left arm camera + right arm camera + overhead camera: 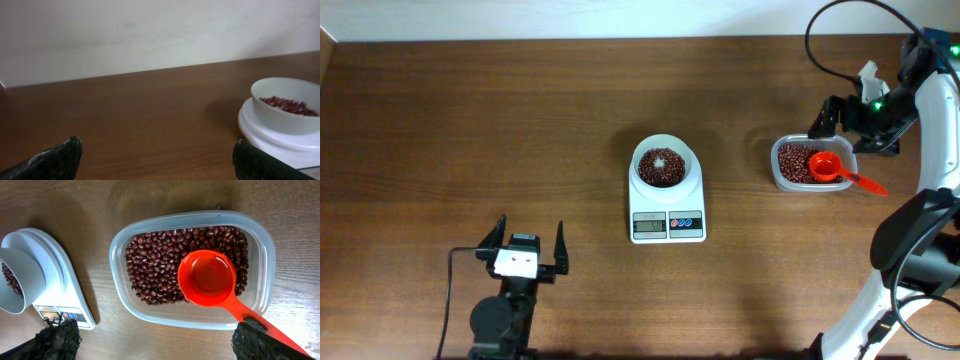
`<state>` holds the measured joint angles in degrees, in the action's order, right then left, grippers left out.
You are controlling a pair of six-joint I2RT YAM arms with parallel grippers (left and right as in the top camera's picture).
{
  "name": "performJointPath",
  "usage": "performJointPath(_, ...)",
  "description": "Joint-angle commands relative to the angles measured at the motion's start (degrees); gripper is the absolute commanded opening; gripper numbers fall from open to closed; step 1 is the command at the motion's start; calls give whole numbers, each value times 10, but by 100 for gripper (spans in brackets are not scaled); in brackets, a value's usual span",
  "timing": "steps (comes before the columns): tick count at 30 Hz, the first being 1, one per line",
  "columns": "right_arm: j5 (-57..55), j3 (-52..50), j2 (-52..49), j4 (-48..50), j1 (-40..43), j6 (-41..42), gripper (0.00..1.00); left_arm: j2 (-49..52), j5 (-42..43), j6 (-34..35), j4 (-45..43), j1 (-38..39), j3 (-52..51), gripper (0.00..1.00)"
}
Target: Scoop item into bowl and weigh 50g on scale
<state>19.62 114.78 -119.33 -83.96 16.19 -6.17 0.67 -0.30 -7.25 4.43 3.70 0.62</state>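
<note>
right gripper (155, 330) spread wide, holding nothing, over the clear tub (117, 245) near the table's (470, 120) right edge. red scoop (207, 277) lies empty on the beans (150, 265) in the tub. left gripper (531, 226) spread, empty, near front edge. white bowl (688, 152), part-filled with beans, sits on the scale (667, 226), mid-table.

One bowl (665, 142), one scale (667, 205), one tub (116, 250), one scoop (207, 277)
</note>
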Motion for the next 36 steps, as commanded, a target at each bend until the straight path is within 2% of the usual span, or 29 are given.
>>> performJointPath(1, 5, -1, 0, 0, -2, 1, 99, -4, -8, -49, 4, 2, -1, 99)
performJointPath(24, 5, -1, 2, 0, -1, 0, 99, -4, -8, -49, 4, 3, -1, 99)
performJointPath(28, 5, -1, 85, 0, -1, 0, 99, -4, -8, -49, 4, 3, -1, 99)
performJointPath(29, 3, -1, 134, 0, -1, 0, 99, -4, -8, -49, 4, 3, -1, 99)
performJointPath(33, -135, -1, 233, 8, -1, 0, 98, -4, -8, -49, 4, 3, -1, 99)
performJointPath(36, -169, -1, 242, 3, -2, 0, 99, -4, -8, -49, 4, 3, -1, 99)
